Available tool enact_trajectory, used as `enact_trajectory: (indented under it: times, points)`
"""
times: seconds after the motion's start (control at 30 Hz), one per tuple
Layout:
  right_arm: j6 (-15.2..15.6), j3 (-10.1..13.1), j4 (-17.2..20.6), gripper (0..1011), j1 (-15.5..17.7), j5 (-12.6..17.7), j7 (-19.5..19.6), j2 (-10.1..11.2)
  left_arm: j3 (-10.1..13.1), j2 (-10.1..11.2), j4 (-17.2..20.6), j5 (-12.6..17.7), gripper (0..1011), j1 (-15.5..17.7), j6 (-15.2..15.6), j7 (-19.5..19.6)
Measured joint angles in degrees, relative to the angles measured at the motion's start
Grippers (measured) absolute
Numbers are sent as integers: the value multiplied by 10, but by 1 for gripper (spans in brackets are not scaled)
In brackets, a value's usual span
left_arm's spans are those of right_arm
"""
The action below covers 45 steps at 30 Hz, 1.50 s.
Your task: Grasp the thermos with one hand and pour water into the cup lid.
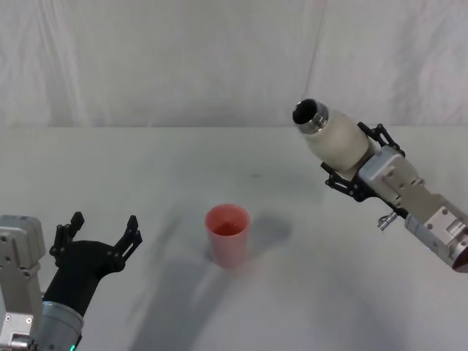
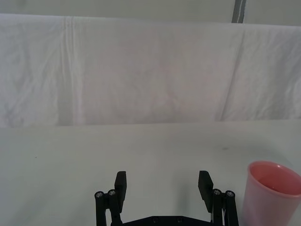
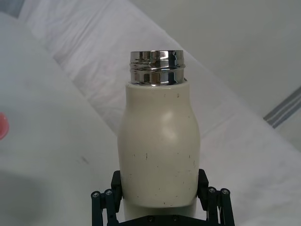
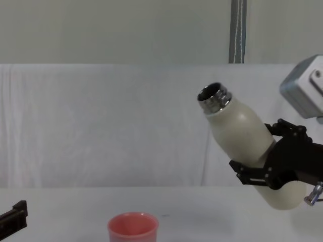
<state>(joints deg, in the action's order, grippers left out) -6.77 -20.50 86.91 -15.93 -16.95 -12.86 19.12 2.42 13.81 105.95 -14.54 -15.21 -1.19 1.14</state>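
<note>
Thermos (image 1: 336, 140) in the air: we saw the cream-white bottle held off the table (image 1: 146, 168) toward its right edge, tilted so its open steel neck pointed up and inward toward the middle, the right gripper (image 1: 357, 165) with its jaws clamped around the lower body. The cup lid (image 1: 227, 234) stood upright near the table's centre, closer to the front edge, well apart from the bottle's mouth and lower than it. The left gripper (image 1: 101, 235) rested near the front left corner, jaws spread wide and holding nothing.

We judged the risk plain: tipped further from that far out, the stream would fall short onto the table, and the light cup could be knocked by the neck.

The table top was smooth and white; a creased white drape (image 4: 101, 126) hung behind it.
</note>
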Motion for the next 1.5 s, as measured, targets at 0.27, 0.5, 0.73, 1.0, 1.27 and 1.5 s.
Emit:
enact_trajectory:
  times: [0.27,0.5,0.73,1.0,1.27,1.5]
  points:
    - [-3,-23,-5,956,-14,-45,4,4,0,0,0,0,1001,0,0,0]
    - [-15,-43,-17,956,-24,-74,10,3,0,0,0,0,1001,0,0,0]
    - [-22,-70,-28,956,-37,-125,25,5,0,0,0,0,1001,0,0,0]
    - [-22,-88,-41,956,-45,-159,35,6,0,0,0,0,1001,0,0,0]
    - [-19,-106,-61,956,-57,-195,51,5,0,0,0,0,1001,0,0,0]
    - [-18,-124,-76,956,-62,-227,69,1,0,0,0,0,1001,0,0,0]
